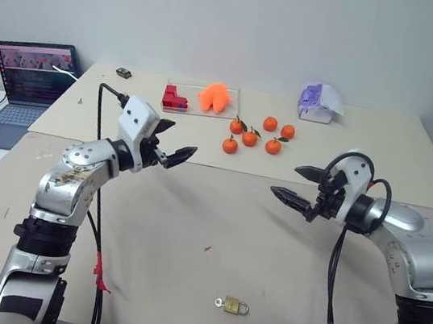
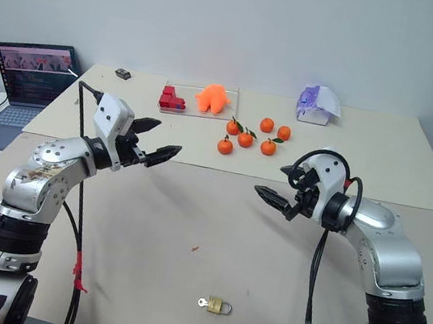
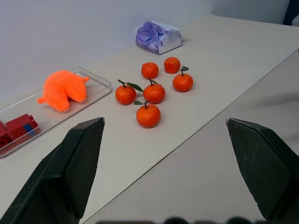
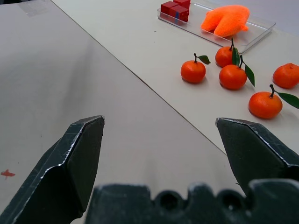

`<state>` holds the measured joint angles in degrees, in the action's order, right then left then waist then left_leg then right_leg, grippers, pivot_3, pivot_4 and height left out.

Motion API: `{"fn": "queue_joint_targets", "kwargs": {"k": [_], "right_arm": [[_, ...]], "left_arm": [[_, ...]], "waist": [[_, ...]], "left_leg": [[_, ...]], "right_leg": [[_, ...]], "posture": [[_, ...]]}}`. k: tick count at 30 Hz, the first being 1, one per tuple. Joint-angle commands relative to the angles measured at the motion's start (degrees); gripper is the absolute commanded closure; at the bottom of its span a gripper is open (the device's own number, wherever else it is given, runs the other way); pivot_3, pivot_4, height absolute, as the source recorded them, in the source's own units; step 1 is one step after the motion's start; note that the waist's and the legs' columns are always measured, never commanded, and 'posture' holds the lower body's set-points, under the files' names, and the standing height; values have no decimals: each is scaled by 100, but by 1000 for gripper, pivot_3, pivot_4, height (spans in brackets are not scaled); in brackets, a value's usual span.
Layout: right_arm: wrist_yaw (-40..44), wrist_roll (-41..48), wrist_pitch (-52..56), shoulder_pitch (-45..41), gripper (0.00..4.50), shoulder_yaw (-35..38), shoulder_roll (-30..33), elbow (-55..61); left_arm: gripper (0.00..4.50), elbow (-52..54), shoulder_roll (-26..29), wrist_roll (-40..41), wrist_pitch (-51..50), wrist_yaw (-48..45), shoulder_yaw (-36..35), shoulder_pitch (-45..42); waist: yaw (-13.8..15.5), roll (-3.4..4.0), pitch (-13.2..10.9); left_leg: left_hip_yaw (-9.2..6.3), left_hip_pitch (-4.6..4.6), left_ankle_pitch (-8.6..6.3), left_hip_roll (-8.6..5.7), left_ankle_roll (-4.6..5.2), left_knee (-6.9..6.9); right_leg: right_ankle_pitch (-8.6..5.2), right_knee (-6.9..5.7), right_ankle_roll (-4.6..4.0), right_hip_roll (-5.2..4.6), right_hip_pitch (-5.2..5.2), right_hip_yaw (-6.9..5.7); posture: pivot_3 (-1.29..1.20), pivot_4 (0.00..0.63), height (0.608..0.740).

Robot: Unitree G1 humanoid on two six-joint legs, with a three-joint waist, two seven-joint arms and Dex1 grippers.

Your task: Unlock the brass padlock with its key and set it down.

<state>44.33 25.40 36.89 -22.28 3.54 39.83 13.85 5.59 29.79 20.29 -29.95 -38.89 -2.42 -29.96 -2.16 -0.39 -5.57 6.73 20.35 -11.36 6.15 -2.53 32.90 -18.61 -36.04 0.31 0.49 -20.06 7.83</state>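
Head camera, left eye. I see the brass padlock (image 1: 237,305), a small squarish golden body with a thin silver shackle, lying flat on the matte beige table (image 1: 188,239) near its front edge, between my two arms and well apart from both. A tiny silvery piece at the end opposite the shackle may be the key; I cannot tell. The left gripper (image 1: 172,145) hangs above the table, pointing inward toward the centre, black fingers spread wide and holding nothing. The right gripper (image 1: 301,185) faces it from the other side, tilted slightly downward, likewise spread wide and empty. Both arms are brushed silver metal with black cabling. Six oranges (image 1: 250,138), some with green leaves, sit at mid-table; behind them a clear tray (image 1: 233,103) carries red blocks (image 1: 174,97) and a fuzzy orange toy (image 1: 215,97). A purple-and-white packet (image 1: 319,102) lies near the plain white wall. An open laptop (image 1: 31,81) stands on a side table to the left.

Head camera, right eye. Same arrangement; the padlock (image 2: 216,305) lies alone on the bare surface.

Left wrist. Two blunt black fingers (image 3: 70,163) stand far apart, framing the oranges, the tray and the packet.

Right wrist. The fingers (image 4: 74,154), edges scuffed, stand equally wide over a seam between two table sheets.
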Motion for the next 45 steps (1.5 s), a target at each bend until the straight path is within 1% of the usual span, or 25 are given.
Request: {"fn": "queue_joint_targets", "kwargs": {"k": [1, 3, 5, 10, 13, 15, 17, 19, 21, 23, 27, 29, 32, 36, 42, 45], "right_arm": [[156, -44, -174, -126, 0, 122, 202, 95], [419, -86, -255, -96, 0, 75, 428, 79], [556, -106, -315, -114, 0, 54, 539, 30], [833, -63, -354, -99, 0, -20, 651, 132], [1131, 116, -186, 110, 0, -45, 777, 477], [1374, 398, 60, 357, 0, -56, 915, 905], [1503, 622, 266, 628, 0, -106, 1050, 1368], [1496, 782, 451, 912, 0, -150, 1150, 1828], [1417, 755, 499, 1230, 0, -270, 1244, 2249], [1252, 646, 474, 1538, 0, -401, 1257, 2565], [963, 598, 474, 1987, 0, -513, 1217, 2961], [743, 439, 442, 2298, 0, -686, 1207, 3213], [403, 469, 626, 2757, 0, -839, 1126, 3616], [-221, -23, 503, 2904, 0, -1416, 738, 3623], [-589, -434, 385, 3102, 0, -1954, 476, 3638], [-671, -654, 264, 3191, 0, -2137, 454, 3591]], "left_arm": [[47, 124, 117, 10, 164, -233, 33, -93], [47, 146, 222, 163, 171, -625, 89, -66], [47, 76, 294, 151, 211, -808, 125, -102], [47, 26, 499, 214, 252, -1429, 243, -140], [47, 281, 808, 208, 456, -2017, 418, 73], [47, 501, 1135, 89, 703, -2490, 623, 332], [47, 670, 1358, 144, 634, -2779, 758, 529], [47, 846, 1423, 334, 442, -2880, 782, 618], [47, 972, 1451, 466, 266, -2953, 805, 628], [47, 1034, 1478, 507, 181, -3022, 829, 622], [47, 1046, 1562, 531, 186, -3188, 861, 606], [47, 967, 1611, 549, 181, -3316, 877, 545], [47, 809, 1646, 619, 177, -3578, 887, 357], [47, 607, 1811, 658, 159, -3959, 901, 145], [47, 443, 1920, 611, 164, -4248, 995, -79], [47, 285, 1918, 548, 207, -4365, 1049, -234]], "waist": [[-2, 1, 0], [1, 6, -2], [3, 7, -2], [-17, 16, 4], [-30, 25, 7], [-30, 30, 10], [-26, 37, 13], [-23, 38, 13], [-11, 38, 13], [-6, 38, 14], [-43, 37, 14], [-47, 37, 14], [-31, 37, 14], [-57, 33, 15], [-43, 31, 14], [-33, 26, 14]], "left_leg": [[0, 0, 0, 0, 0, 0], [0, 1, 0, -1, 0, 1], [0, 0, 0, -3, 0, -2], [-1, -6, 1, -3, 3, -8], [-9, -7, 2, -2, 5, -10], [-9, -7, 2, -2, 5, -11], [-10, -6, 2, -2, 5, -14], [-13, -6, 1, -2, 7, -16], [-23, -4, -2, -2, 12, -22], [-34, -4, -6, -5, 18, -22], [-43, -4, -14, -13, 34, -22], [-45, 2, -16, -13, 38, -22], [-53, -3, -16, -12, 39, -21], [-57, -2, -16, -12, 39, -18], [-60, 0, -16, -14, 39, -17], [-61, 5, -16, -14, 39, -13]], "right_leg": [[0, 0, 0, 0, 0, 0], [0, 0, 0, 0, 0, 0], [0, 4, 0, -1, 0, 0], [0, 6, 1, 1, 3, 0], [-1, 5, 1, 6, 2, 0], [-1, 11, 1, 7, 1, 1], [-1, 14, -1, 7, 2, 1], [-2, 16, -2, 7, 2, 1], [-8, 15, 6, 8, 4, -5], [-23, 15, 33, 8, 6, -11], [-26, 15, 35, 9, 8, -10], [-26, 15, 34, 13, 7, -2], [-28, 15, 31, 16, 2, -6], [-29, 11, 29, 20, 1, -4], [-31, 10, 26, 21, -6, -4], [-31, 10, 26, 21, -9, -5]], "posture": [[0, 150, 723], [0, 150, 723], [0, 150, 723], [0, 150, 723], [0, 150, 723], [0, 150, 723], [0, 150, 723], [0, 150, 723], [0, 150, 723], [0, 150, 723], [0, 150, 723], [0, 150, 723], [0, 150, 723], [0, 150, 723], [0, 150, 723], [0, 150, 723]]}}
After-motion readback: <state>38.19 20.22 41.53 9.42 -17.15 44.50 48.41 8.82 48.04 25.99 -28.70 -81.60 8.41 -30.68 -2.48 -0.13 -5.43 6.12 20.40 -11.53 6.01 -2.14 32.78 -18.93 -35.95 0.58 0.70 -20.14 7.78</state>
